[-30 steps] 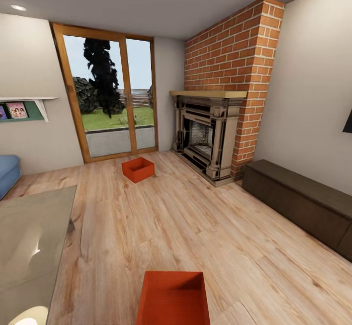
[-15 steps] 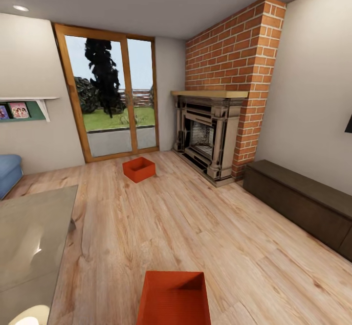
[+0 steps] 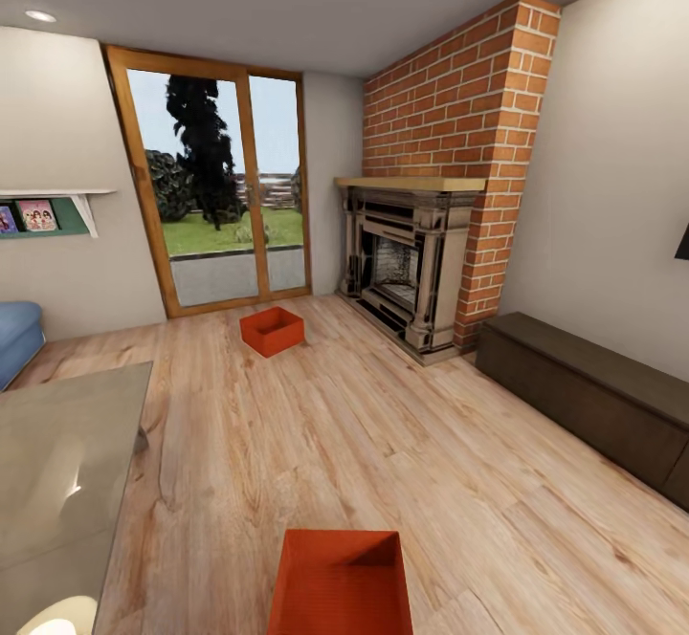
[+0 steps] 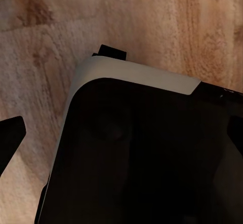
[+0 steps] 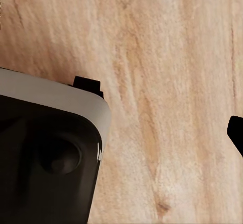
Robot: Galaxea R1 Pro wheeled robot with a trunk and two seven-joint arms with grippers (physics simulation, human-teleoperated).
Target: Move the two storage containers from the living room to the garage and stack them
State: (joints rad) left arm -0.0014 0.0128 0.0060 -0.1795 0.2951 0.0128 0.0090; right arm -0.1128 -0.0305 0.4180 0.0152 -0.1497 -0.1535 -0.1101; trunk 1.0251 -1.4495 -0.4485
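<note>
Two red-orange storage containers stand on the living room's light wood plank floor. One container is close in front of me at the lower edge of the head view, its open top facing up. The other container sits farther off, before the glass patio door. My left gripper hangs open over the planks above my own dark base, one fingertip at each side of its view. My right gripper is also spread open, with one fingertip at the view's edge. Neither holds anything.
A glass table fills the near left, with a blue sofa beyond it. The brick fireplace stands at the far right corner. A long dark low cabinet runs along the right wall.
The head view shifted very slightly a second ago and has been still since. Both containers stay where they were.
</note>
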